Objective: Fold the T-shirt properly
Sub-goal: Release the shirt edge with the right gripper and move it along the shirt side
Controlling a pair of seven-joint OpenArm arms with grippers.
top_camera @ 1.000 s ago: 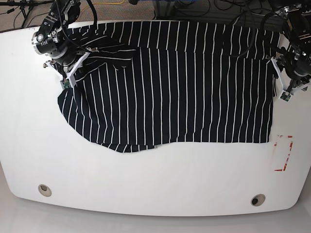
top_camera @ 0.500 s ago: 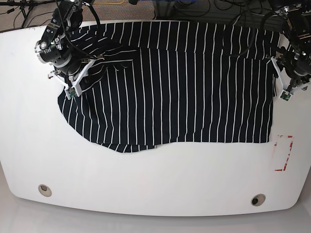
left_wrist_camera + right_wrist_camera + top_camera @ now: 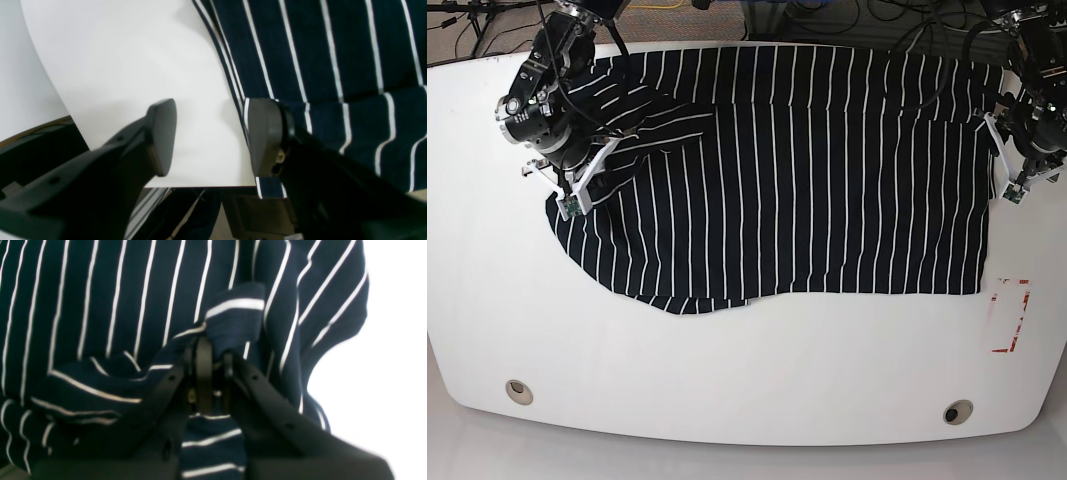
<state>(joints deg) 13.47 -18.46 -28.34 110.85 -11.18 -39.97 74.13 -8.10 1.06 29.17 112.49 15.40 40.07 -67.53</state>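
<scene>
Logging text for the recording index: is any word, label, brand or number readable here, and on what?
None readable.
Red-outlined rectangular marking on the white tabletop: no legible characters.
Dark navy white-striped fabric T-shirt: stripes only, no print or tag showing.

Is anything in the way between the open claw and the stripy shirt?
Nothing visible is. The left gripper hangs open at the T-shirt edge, one finger over the fabric, one over the bare white table. The right gripper already pinches the cloth.
</scene>
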